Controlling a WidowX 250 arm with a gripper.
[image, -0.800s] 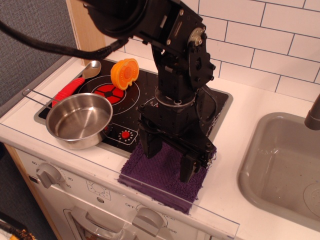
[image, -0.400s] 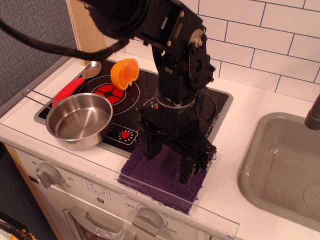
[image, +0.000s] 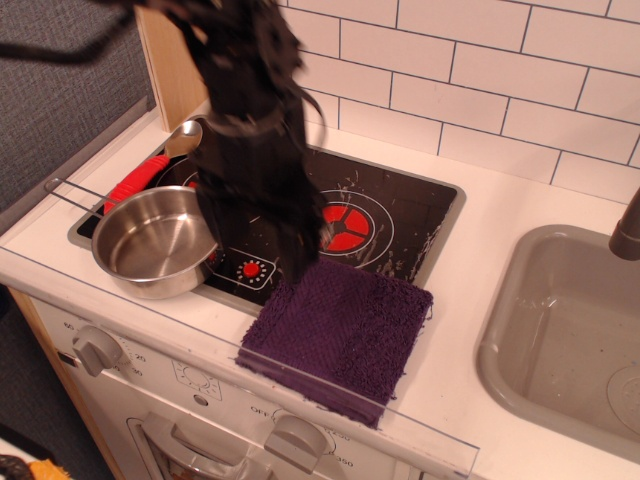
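Observation:
My black arm is motion-blurred over the left half of the toy stove (image: 400, 215). The gripper (image: 262, 250) hangs just above the control panel, between the steel pot (image: 160, 240) and the purple cloth (image: 340, 330). Its fingers look spread and open, with nothing between them. The cloth lies flat and uncovered on the counter's front edge, overlapping the stove's rim. The pot stands empty on the stove's front left corner, its wire handle pointing left. The arm hides the back left burner and whatever lies there.
A spoon with a red handle (image: 135, 180) lies along the stove's left edge. A grey sink (image: 570, 340) and a dark faucet (image: 628, 230) are at the right. Oven knobs (image: 95, 348) sit below the counter front. White tiles form the back wall.
The arm has swung quickly left and up off the purple cloth, now over the stove beside the pot. The orange object seen earlier is now hidden behind it.

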